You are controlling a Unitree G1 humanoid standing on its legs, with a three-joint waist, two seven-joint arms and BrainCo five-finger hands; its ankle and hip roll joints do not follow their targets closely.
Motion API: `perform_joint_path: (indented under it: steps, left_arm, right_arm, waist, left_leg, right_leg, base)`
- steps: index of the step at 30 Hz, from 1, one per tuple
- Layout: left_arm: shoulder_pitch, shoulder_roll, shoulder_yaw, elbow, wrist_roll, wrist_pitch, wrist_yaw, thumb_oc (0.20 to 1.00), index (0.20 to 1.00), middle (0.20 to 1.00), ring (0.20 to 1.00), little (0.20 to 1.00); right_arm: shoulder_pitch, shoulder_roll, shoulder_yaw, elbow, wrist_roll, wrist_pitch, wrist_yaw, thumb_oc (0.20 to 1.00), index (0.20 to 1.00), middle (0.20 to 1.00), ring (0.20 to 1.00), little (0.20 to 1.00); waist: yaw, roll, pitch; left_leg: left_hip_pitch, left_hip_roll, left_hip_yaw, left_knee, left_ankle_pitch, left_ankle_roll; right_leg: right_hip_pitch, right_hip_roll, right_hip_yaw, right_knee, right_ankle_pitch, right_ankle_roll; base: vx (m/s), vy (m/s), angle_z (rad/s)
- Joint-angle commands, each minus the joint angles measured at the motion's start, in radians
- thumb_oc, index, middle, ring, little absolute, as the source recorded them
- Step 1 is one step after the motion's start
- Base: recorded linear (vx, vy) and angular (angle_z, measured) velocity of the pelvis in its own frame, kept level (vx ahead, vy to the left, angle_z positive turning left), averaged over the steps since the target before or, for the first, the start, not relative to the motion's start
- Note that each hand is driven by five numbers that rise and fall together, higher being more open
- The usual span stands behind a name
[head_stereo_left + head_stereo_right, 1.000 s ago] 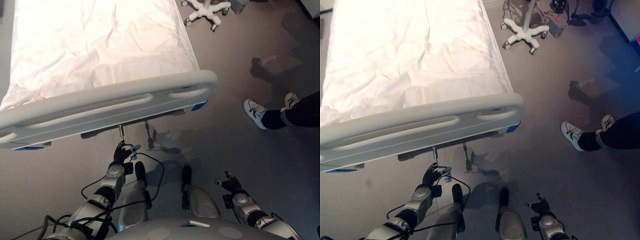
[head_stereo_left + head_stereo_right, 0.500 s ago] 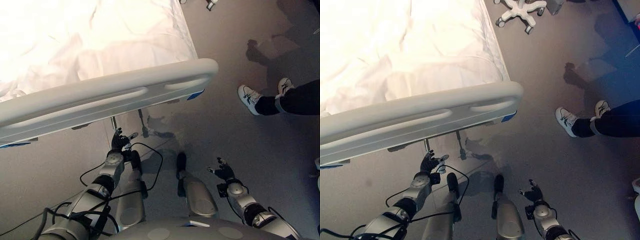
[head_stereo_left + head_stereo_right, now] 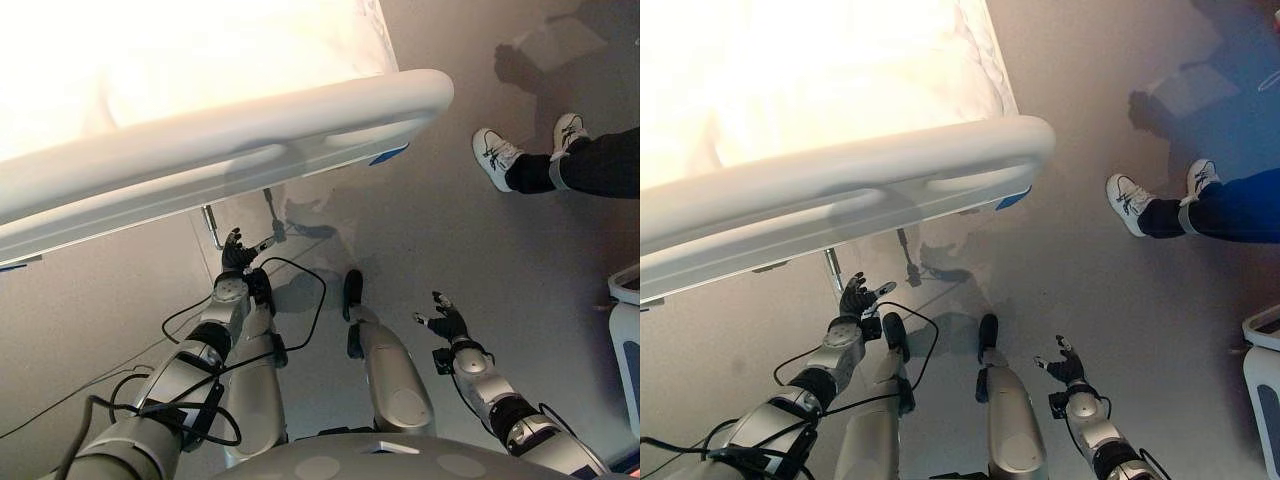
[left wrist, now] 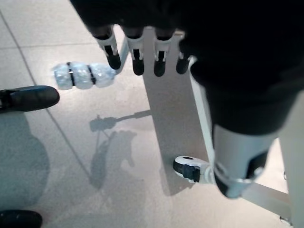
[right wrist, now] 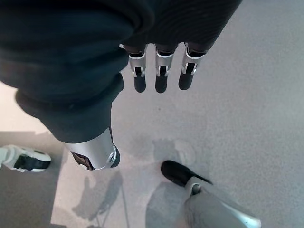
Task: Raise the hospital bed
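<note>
White plastic footboard (image 3: 230, 165) of the hospital bed (image 3: 820, 90) spans the floor's far side; its crank (image 3: 211, 227) hangs beneath. The left hand (image 3: 236, 255), fingers relaxed, sits just beside the crank, gripping nothing. The right hand (image 3: 445, 322) hangs slack (idle). A poor approach could glance off the crank. No containers visible.

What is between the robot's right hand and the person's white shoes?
Bare grey floor: the left eye view shows nothing between the right hand and the white shoes.
</note>
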State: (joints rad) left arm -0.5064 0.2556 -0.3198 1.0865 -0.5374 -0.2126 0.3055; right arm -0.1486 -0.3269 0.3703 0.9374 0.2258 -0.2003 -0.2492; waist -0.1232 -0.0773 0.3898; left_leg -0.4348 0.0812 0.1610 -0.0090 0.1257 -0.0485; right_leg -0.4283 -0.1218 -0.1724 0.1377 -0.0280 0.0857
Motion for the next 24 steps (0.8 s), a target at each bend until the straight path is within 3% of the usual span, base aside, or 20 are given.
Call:
perform_joint_path:
  steps: [1, 12, 24]
  left_arm:
    - [-0.019, 0.007, 0.080, 0.035, -0.056, -0.032, 0.006, 1.000, 1.000, 1.000, 1.000, 1.000]
    - [-0.009, 0.045, 0.111, 0.042, -0.074, -0.034, 0.004, 1.000, 1.000, 1.000, 1.000, 1.000]
    - [-0.032, 0.123, 0.140, 0.040, -0.091, -0.030, 0.000, 1.000, 1.000, 1.000, 1.000, 1.000]
  right_arm:
    - [0.016, -0.022, 0.011, -0.057, 0.009, -0.035, -0.016, 1.000, 1.000, 1.000, 1.000, 1.000]
    - [0.015, -0.018, 0.015, -0.075, 0.023, -0.046, -0.016, 1.000, 1.000, 1.000, 1.000, 1.000]
    - [0.024, -0.017, 0.033, -0.118, 0.039, -0.057, -0.010, 1.000, 1.000, 1.000, 1.000, 1.000]
  waist:
    - [-0.005, -0.056, 0.015]
    - [0.011, -0.091, 0.052]
    - [0.043, -0.160, 0.103]
  left_leg:
    - [-0.019, -0.051, -0.039, -0.021, 0.046, 0.013]
    - [-0.039, -0.051, -0.059, -0.016, 0.052, 0.013]
    - [-0.073, -0.049, -0.099, -0.039, 0.078, 0.005]
  right_leg:
    - [-0.066, 0.023, 0.004, -0.149, 0.258, 0.044]
    - [-0.077, 0.019, -0.026, -0.145, 0.261, 0.047]
    - [-0.079, 0.015, -0.085, -0.163, 0.273, 0.057]
  base:
    - [-0.01, -0.035, 0.02]
    - [-0.01, -0.016, 0.08]
    - [0.00, -0.016, 0.12]
